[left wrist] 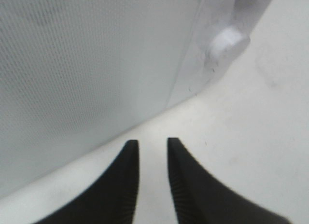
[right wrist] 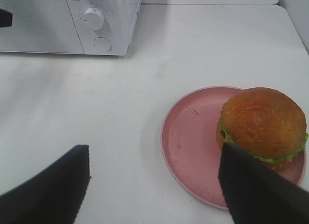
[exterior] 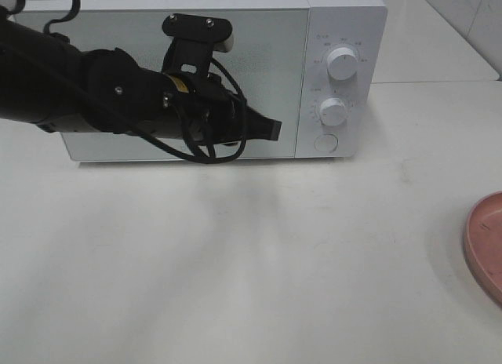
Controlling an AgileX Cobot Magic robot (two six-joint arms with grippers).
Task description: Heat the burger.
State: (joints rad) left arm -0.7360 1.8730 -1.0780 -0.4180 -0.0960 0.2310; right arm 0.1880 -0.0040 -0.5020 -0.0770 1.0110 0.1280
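Hovering before the closed white microwave (exterior: 196,74) at the bench's rear edge, the left gripper (left wrist: 152,151) shows a narrow gap between bare jaws. Open matte bench (exterior: 251,270) lies ahead. The right gripper (right wrist: 154,180) gapes wide above the pink plate (right wrist: 188,147) at the right edge, where the glossy burger (right wrist: 263,125) sits.

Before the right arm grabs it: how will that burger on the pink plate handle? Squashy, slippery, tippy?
The burger is a tall layered stack, so a side push may shear or tip it. The glossy bun looks slick. It sits near the pink plate rim, so the plate might slide on the smooth table.
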